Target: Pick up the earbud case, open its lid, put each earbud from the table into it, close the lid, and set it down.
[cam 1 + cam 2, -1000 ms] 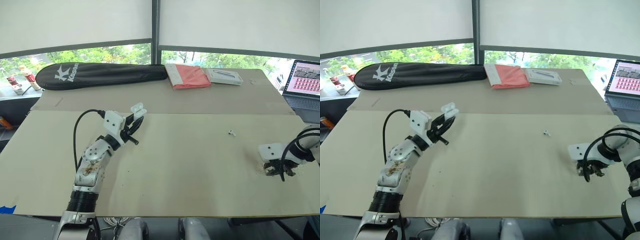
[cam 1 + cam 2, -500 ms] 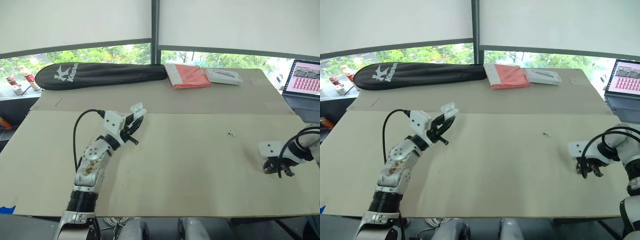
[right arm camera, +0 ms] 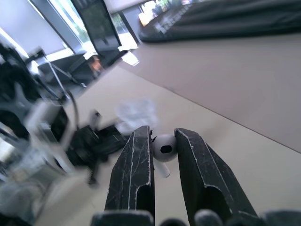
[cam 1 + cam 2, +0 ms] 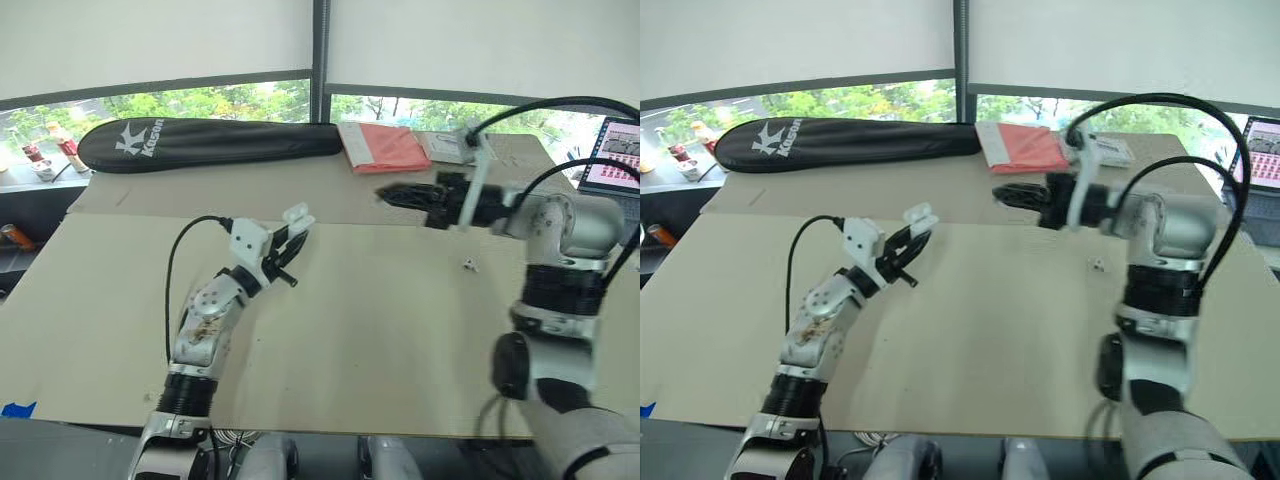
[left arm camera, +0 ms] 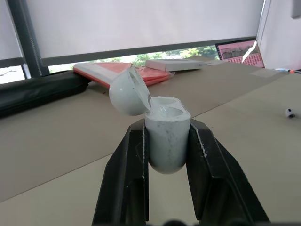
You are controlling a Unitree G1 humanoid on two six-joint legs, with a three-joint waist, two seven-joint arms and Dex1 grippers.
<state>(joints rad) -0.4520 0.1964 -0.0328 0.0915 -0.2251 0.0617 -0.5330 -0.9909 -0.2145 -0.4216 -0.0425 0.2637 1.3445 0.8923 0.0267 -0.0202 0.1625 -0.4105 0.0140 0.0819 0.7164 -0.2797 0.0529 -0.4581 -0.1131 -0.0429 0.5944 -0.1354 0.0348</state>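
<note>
My left claw (image 5: 166,129) clamps the earbud case (image 5: 165,148), its lid (image 5: 129,96) flipped open, while my right claw (image 3: 163,132) pinches one earbud (image 3: 164,147) above the desk (image 4: 380,330).

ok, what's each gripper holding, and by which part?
Left gripper clamps the earbud case by its lower body, lid open. Right gripper pinches an earbud by its head.
</note>
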